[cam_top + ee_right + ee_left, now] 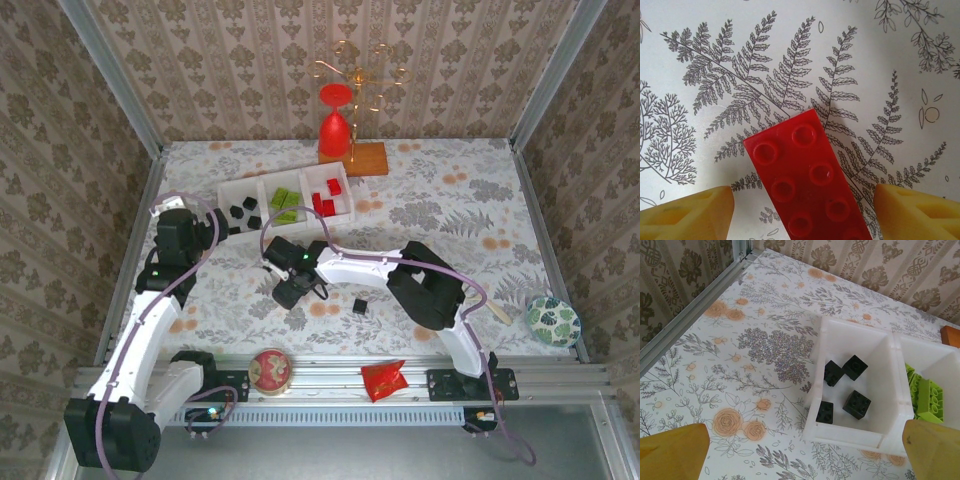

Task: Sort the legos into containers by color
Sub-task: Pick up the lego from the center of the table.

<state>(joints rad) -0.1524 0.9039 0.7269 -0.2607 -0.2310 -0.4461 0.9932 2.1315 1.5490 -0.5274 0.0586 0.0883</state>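
The white tray (262, 188) lies at the back, split into three compartments: black legos (243, 209) on the left, green legos (286, 204) in the middle, red legos (328, 197) on the right. A loose black lego (359, 306) rests on the cloth. My right gripper (802, 215) is open and straddles a red lego (807, 175) lying flat on the cloth, with a gap on each side. The left gripper (805, 455) is open and hovers just off the tray's left end (850, 437), to the left of the black legos (856, 404).
A red goblet (335, 120) stands on a wooden block (365, 158) behind the tray. At the near edge lie a round red tin (270, 368) and a red packet (384, 379). A green patterned bowl (553, 320) sits at the right edge.
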